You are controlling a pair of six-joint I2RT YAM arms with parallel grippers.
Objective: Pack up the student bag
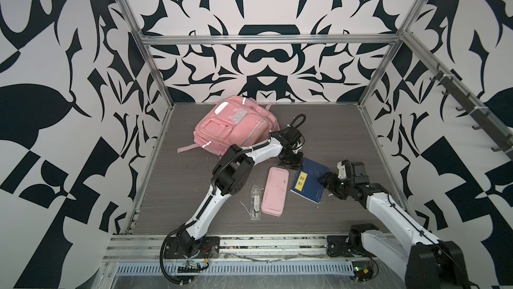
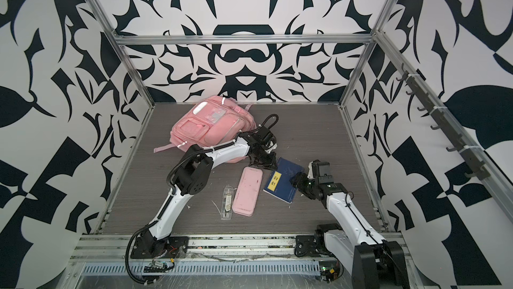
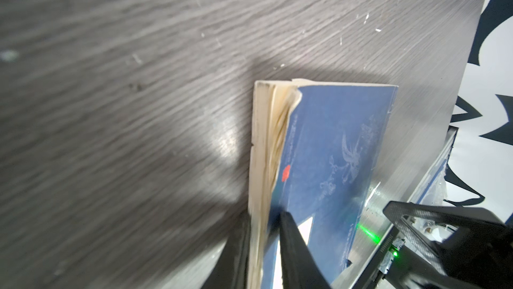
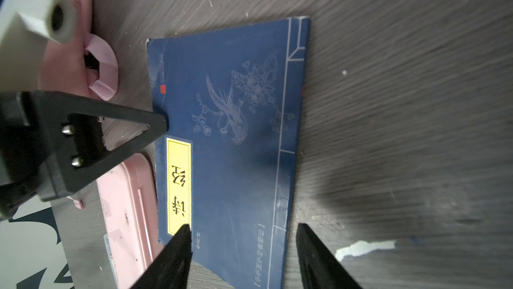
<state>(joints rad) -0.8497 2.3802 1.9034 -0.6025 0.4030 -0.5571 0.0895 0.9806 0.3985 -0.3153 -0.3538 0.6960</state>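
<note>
Pink student bag (image 1: 236, 129) laid front-up at rear of tabletop (image 1: 177, 190), opening unseen. Just front-right of bag: blue book (image 1: 311, 180). Book corner nearest bag clamped by left gripper (image 1: 291, 162); right gripper (image 4: 244, 226) jaws apart over far end. Book best lifted level, pages kept pinched.

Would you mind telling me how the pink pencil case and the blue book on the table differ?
The pencil case is pink and plain; the blue book carries a yellow label. The pencil case is a narrow oblong with rounded corners; the blue book is wider, with square corners. The pencil case is ungripped; the left end effector pinches the blue book's edge. Both rest side by side on the table.
</note>
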